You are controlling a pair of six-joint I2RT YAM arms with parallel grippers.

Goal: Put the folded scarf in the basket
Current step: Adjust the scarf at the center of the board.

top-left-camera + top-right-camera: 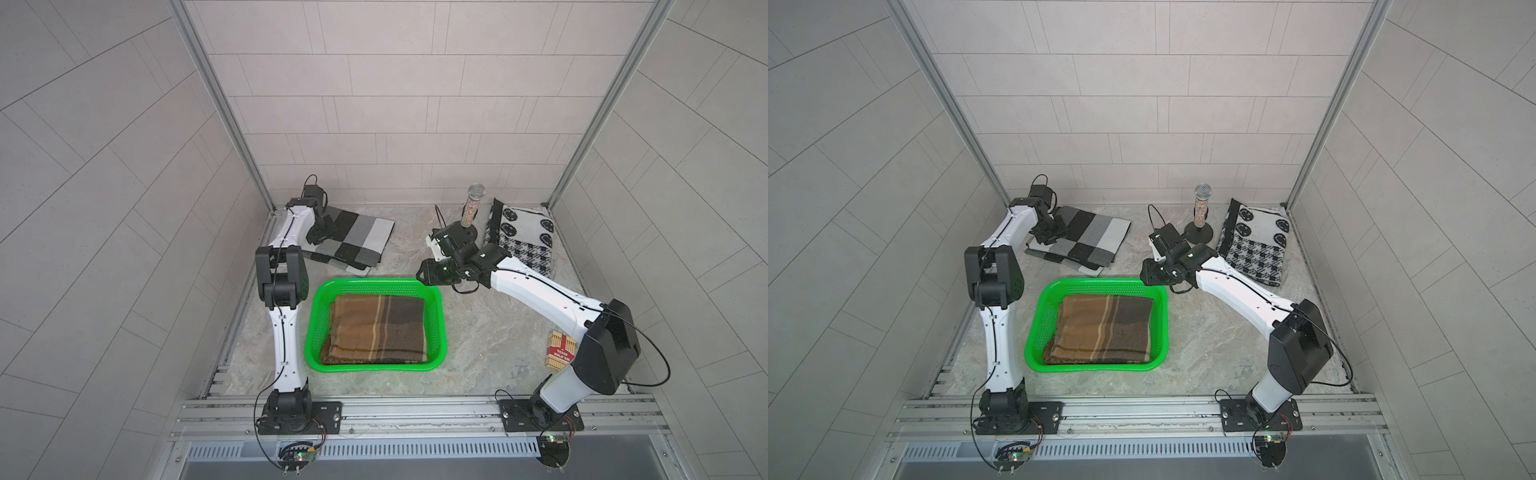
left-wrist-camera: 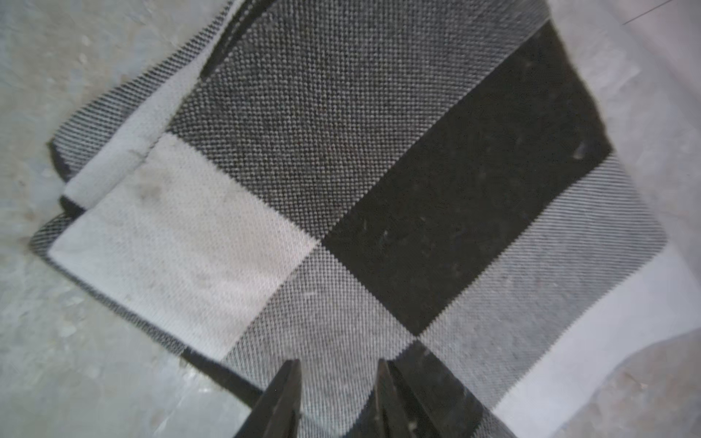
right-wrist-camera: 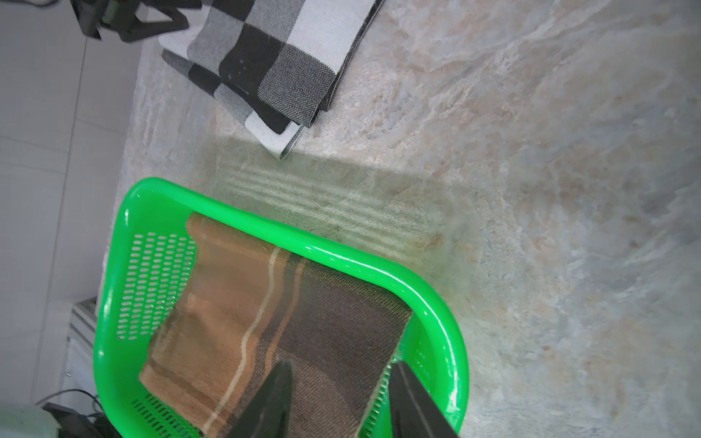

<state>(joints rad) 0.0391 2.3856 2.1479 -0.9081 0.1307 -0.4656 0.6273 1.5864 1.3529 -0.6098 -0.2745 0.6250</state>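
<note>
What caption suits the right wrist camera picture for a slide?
Right gripper, jaws apart, over the brown plaid scarf folded in the green basket; a checked scarf lies on the table.

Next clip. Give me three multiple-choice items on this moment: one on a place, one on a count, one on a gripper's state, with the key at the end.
1. Where does the brown plaid scarf lie?
A. on the bare table
B. in the green basket
C. over the right arm

2. How many folded textiles show in both top views?
A. two
B. three
C. four

3. How is the right gripper?
A. shut on the scarf
B. shut on the basket rim
C. open, gripping nothing

Key: B, the basket's walls surround it. B, it plus the checked scarf and the black-and-white patterned cloth. C, the right wrist view shows the jaws apart.
</note>
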